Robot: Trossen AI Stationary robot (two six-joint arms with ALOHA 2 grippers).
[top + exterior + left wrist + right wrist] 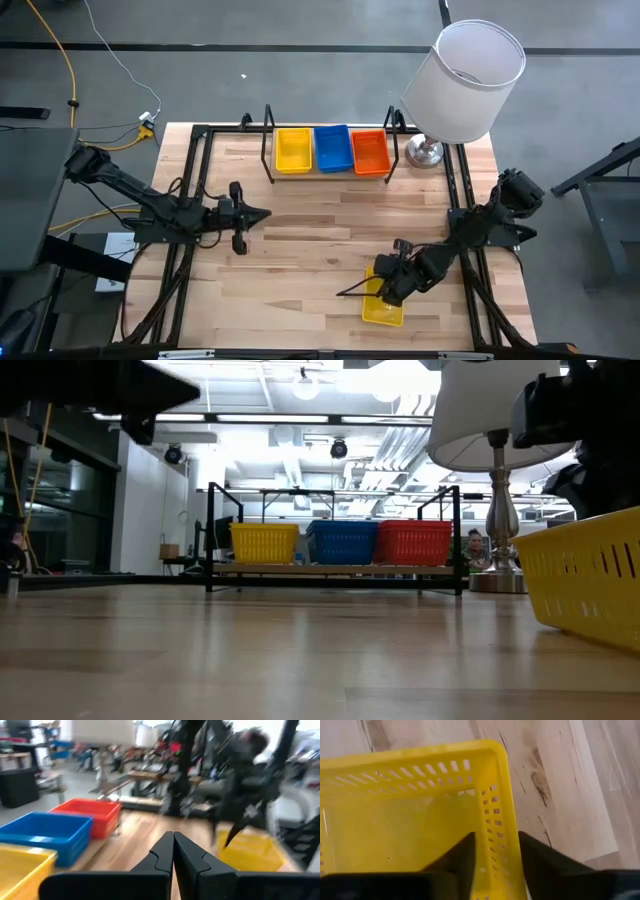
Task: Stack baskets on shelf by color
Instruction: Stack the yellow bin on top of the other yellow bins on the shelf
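One yellow basket sits near the table's near right edge, and it shows large at the right of the low view. My right gripper is down over it, closing on one of its walls. The shelf stands at the far edge on its black wire frame. It carries yellow, blue and red baskets side by side. My left gripper hovers shut over the table's left middle, pointing right, and touches nothing. My right gripper has the yellow basket's side wall between its fingers, one finger inside the basket and one outside, a little back from a corner. It comes slanting down from the table's right. I cannot tell whether the basket's bottom is on the table.
A table lamp with a large white shade and a metal base stands at the far right corner, just right of the shelf. Bare wood tabletop lies between the shelf and both grippers.
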